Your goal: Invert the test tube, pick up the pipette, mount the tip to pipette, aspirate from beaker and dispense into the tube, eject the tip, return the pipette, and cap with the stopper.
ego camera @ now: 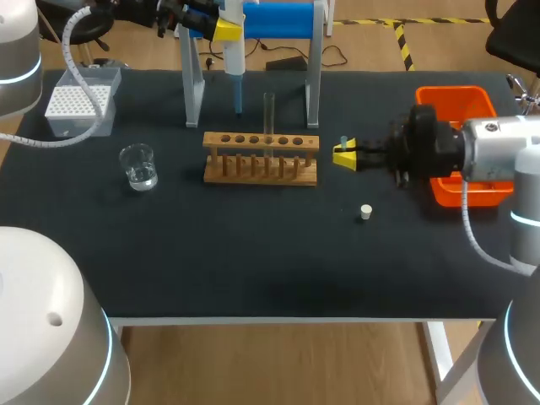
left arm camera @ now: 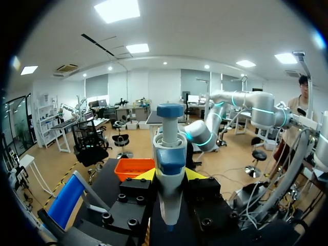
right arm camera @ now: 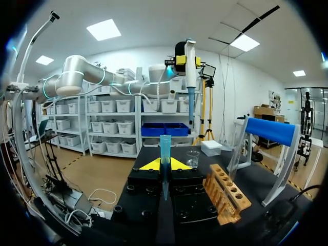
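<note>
While your left gripper point(left arm camera: 169, 175) clamps the pipette point(left arm camera: 169, 151) over the table's point(ego camera: 253, 253) far edge, your right gripper point(right arm camera: 164, 165) grips a tip point(right arm camera: 165, 146) — apparently upright.

Head camera looks down on the tabletop point(ego camera: 253, 270) from behind; wrist cameras peer closely along left hand point(left arm camera: 171, 174) and right hand point(right arm camera: 164, 165); head and right-wrist views share the rack point(ego camera: 261, 158).
</note>
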